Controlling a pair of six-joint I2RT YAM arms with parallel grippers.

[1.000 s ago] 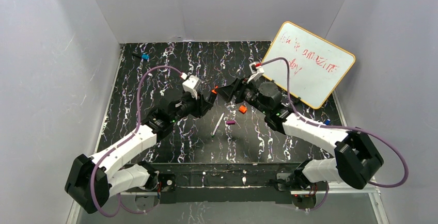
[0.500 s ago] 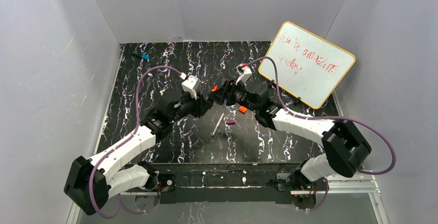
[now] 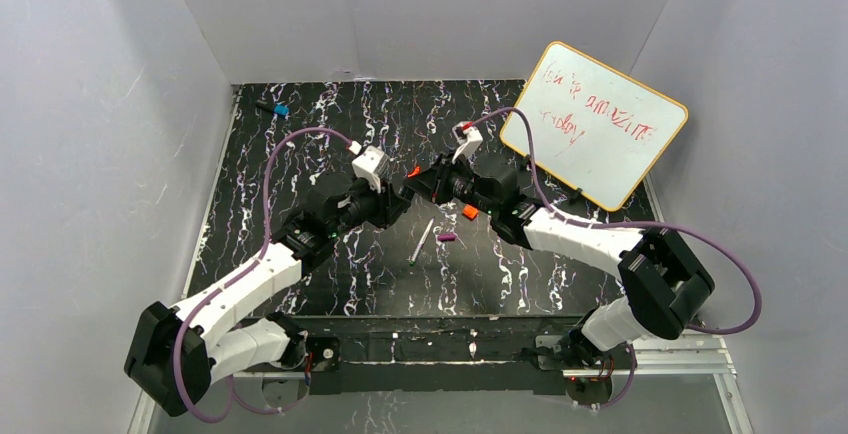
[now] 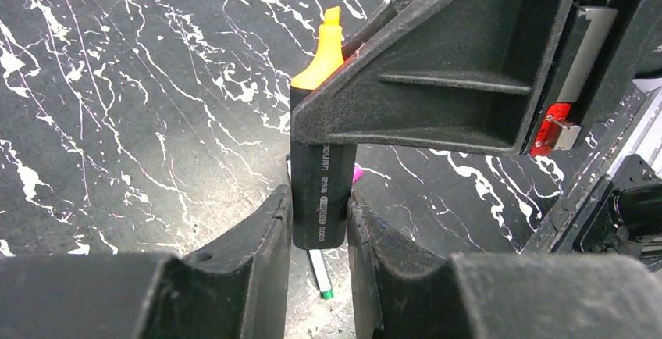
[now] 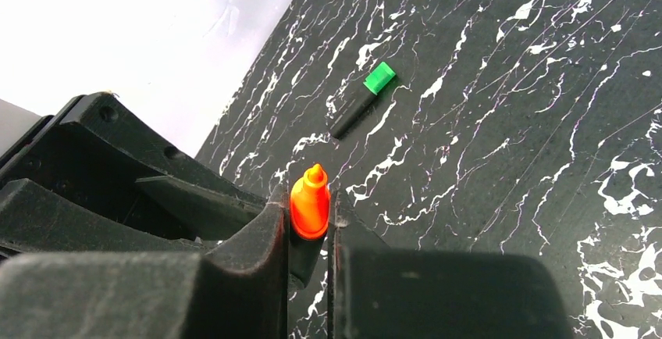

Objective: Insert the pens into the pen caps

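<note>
My left gripper (image 4: 320, 206) is shut on the rear of a stubby black marker (image 4: 322, 190), holding it above the table with its orange tip (image 4: 328, 50) pointing away. My right gripper (image 5: 310, 214) has its jaws shut on the front end of this pen, the orange tip (image 5: 311, 202) poking out between them. From above, the two grippers meet at mid-table (image 3: 408, 186). On the table lie an orange cap (image 3: 469, 212), a purple cap (image 3: 447, 238) and a thin white pen (image 3: 423, 241). A black marker with a green end (image 5: 361, 98) lies at the far left (image 3: 272, 109).
A whiteboard (image 3: 600, 124) with red writing leans at the back right. White walls close in the black marbled table (image 3: 330, 134) on three sides. Purple cables loop over both arms.
The right arm has swung left to the marker held by the left gripper, and its jaws have closed on the orange-tipped end. The left gripper has kept its grip and place.
</note>
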